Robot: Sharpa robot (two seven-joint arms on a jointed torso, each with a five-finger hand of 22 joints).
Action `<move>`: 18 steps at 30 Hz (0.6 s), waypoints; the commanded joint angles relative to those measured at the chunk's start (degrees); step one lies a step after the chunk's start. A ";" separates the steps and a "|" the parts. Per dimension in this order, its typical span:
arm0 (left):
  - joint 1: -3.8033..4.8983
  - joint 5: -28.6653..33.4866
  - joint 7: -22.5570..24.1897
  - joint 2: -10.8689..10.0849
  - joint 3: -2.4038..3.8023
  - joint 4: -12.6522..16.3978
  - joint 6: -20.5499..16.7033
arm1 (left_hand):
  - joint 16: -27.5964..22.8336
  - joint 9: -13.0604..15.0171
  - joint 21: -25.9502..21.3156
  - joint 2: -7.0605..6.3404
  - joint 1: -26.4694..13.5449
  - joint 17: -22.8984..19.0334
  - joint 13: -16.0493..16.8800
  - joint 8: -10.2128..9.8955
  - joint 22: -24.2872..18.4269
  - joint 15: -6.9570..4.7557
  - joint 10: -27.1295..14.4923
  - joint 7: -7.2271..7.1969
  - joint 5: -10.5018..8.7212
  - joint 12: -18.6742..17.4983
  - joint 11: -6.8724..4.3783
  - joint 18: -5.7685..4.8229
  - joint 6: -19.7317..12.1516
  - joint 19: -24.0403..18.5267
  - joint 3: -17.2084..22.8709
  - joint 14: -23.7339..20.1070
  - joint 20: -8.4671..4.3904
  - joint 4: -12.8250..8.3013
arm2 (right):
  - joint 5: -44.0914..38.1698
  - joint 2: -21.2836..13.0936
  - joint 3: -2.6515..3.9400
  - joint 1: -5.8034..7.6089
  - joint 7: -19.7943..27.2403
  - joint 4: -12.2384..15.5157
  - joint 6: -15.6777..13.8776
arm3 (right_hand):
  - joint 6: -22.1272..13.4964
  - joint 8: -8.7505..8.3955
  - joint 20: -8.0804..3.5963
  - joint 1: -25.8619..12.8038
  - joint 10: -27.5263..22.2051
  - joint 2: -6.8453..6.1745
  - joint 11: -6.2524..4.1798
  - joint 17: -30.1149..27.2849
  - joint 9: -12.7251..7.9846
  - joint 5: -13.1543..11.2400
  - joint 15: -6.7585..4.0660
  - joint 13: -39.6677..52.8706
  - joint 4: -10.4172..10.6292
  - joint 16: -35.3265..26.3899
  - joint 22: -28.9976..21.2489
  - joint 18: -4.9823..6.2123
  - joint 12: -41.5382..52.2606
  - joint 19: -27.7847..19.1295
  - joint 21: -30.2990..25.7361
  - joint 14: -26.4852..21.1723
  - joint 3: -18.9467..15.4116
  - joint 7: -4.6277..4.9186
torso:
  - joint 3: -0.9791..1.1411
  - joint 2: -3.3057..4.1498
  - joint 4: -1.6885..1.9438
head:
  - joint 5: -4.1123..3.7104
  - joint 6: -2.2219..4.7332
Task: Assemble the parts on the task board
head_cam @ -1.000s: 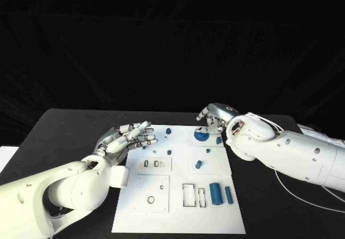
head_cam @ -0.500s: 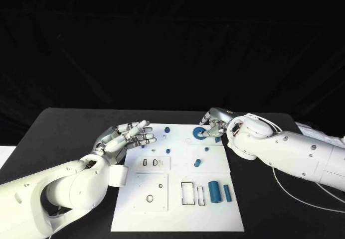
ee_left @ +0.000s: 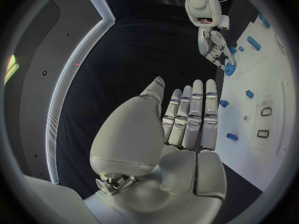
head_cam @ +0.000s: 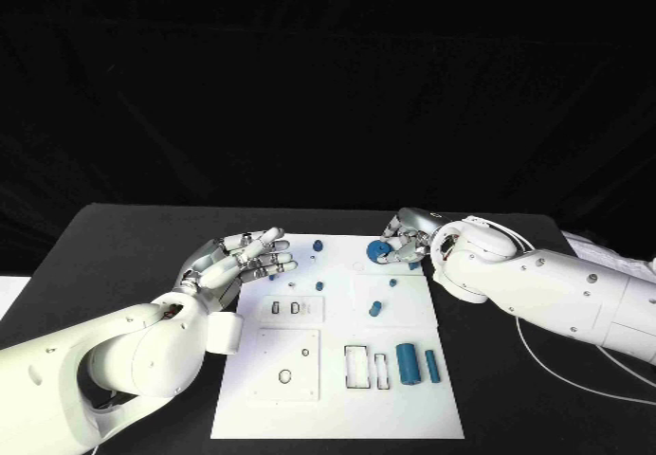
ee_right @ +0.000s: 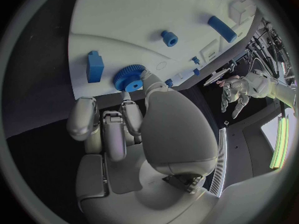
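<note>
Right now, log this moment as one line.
right hand: closing on gear on board | left hand: open, at board's edge

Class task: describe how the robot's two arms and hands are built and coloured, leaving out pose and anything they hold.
Both arms are smooth, rounded white shells with small dark screw holes. The left hand and right hand are off-white and silver metal with segmented fingers and pale pads. Thin white cables loop along the right arm and trail on the black table.
</note>
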 commanded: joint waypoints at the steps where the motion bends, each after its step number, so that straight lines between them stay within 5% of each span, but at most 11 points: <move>1: 0.08 0.07 0.17 0.16 0.05 0.05 1.29 | -0.33 -0.04 -0.28 0.62 0.14 0.09 0.05 -0.15 -0.08 0.37 0.09 0.13 -0.05 -0.39 0.40 1.14 -0.28 0.21 -0.05 0.17 0.07 -0.33 | 0.02 0.27 -0.11 -0.18 -0.28 -0.31 1.59 | 0.67 0.43 0.33 0.69 0.55 0.61 -0.10 9.59 0.15 0.42 0.45 0.70 -0.17 0.33 0.18 -0.93 0.58 -0.05 0.41 4.91 0.11 -0.04 | 0.00 0.02 0.03 | 0.00 -0.08; 5: 0.08 0.07 0.16 0.18 0.05 0.01 1.32 | -0.33 -0.04 -0.28 0.62 0.14 0.09 0.05 -0.15 -0.08 0.37 0.09 0.13 -0.05 -0.39 0.40 1.14 -0.28 0.21 -0.05 0.17 0.07 -0.33 | -0.10 0.47 -0.12 -0.19 -0.16 -0.46 1.10 | 2.60 1.47 0.19 1.48 1.22 1.99 -0.41 10.04 0.51 0.02 0.22 2.44 -0.62 0.53 0.76 -1.01 2.23 0.24 0.75 4.99 0.96 -0.41 | -0.01 0.01 0.06 | -0.03 -0.13; 9: 0.08 0.07 0.14 0.19 0.05 -0.01 1.37 | -0.33 -0.04 -0.28 0.62 0.14 0.09 0.05 -0.15 -0.08 0.37 0.09 0.13 -0.05 -0.39 0.40 1.14 -0.28 0.21 -0.05 0.17 0.07 -0.33 | -1.12 0.71 -0.12 -0.23 -0.48 -0.41 -0.04 | 5.74 3.08 -0.27 3.00 2.23 3.53 -1.25 10.63 1.21 -2.84 -0.43 4.67 -1.83 0.79 1.60 -1.13 4.37 0.67 1.22 5.10 2.64 -1.43 | -0.02 0.03 0.02 | -0.09 -0.14; 18: 0.08 0.07 0.04 0.20 0.05 -0.02 1.51 | -0.33 -0.04 -0.28 0.62 0.14 0.09 0.05 -0.15 -0.08 0.37 0.09 0.13 -0.05 -0.39 0.40 1.14 -0.28 0.21 -0.05 0.17 0.07 -0.33 | -7.31 1.00 -0.12 -0.77 -3.29 1.27 -2.42 | 8.64 4.33 -1.29 4.30 2.97 4.38 -2.45 11.41 1.93 -6.69 -1.49 6.10 -3.72 1.12 2.86 -1.38 5.48 1.36 1.86 5.25 5.25 -2.81 | -0.07 -0.01 0.09 | -0.23 -0.12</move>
